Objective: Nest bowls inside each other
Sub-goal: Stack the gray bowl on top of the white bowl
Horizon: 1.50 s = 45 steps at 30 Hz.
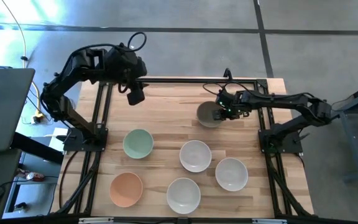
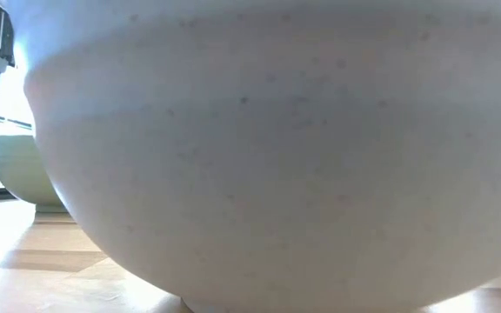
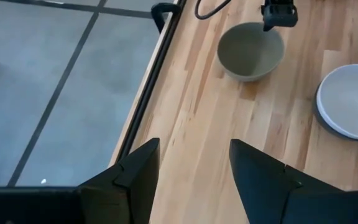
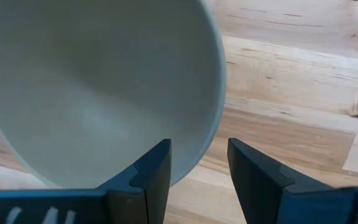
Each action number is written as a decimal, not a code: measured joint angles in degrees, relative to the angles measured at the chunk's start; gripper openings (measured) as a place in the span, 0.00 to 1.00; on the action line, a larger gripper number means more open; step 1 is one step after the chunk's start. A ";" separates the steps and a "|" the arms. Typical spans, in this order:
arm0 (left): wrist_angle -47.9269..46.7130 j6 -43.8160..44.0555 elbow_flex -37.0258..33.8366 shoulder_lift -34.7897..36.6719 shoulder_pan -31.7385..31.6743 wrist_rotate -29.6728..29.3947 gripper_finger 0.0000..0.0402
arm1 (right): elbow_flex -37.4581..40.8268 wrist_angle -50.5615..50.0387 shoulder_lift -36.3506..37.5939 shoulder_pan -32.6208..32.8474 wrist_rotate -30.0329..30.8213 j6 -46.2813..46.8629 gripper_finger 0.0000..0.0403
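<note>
A grey bowl (image 1: pixel 207 116) sits on its base at the table's far middle. My right gripper (image 1: pixel 220 112) is open at the bowl's right rim. In the right wrist view one finger (image 4: pixel 154 168) is inside the bowl (image 4: pixel 98 87) and the other (image 4: pixel 250 171) outside. My left gripper (image 1: pixel 135 94) is open and hovers over the far left of the table, holding nothing (image 3: pixel 194 168). Nearer lie a mint green bowl (image 1: pixel 138 143), a peach-orange bowl (image 1: pixel 126 189) and three white bowls (image 1: pixel 195 155) (image 1: pixel 231 173) (image 1: pixel 183 195). No black bowl is in view. My right gripper comes down from above and straddles the grey bowl's right rim (image 4: pixel 194 165), one finger inside and one outside. The outer finger stands clear of the wall. I cannot tell whether the inner finger touches it. The bowl rests upright on the table.
The black frame rails (image 1: pixel 185 81) run along the far edge and both sides of the table. In the low view the nearest white bowl (image 2: pixel 277 148) fills almost the whole picture, with the mint bowl (image 2: pixel 14 169) beside it. Bare wood lies between the grey bowl and the left gripper.
</note>
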State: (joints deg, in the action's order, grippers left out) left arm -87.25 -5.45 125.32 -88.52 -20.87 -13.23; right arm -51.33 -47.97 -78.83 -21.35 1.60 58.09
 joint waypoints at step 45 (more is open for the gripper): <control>4.46 -9.59 -0.02 -5.39 -8.41 14.25 0.46 | 0.02 2.40 -4.22 -4.52 -3.81 -2.85 0.38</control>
State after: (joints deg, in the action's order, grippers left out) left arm -82.78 -15.05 125.29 -93.91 -29.28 1.02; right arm -51.31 -45.57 -83.05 -25.87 -2.21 55.23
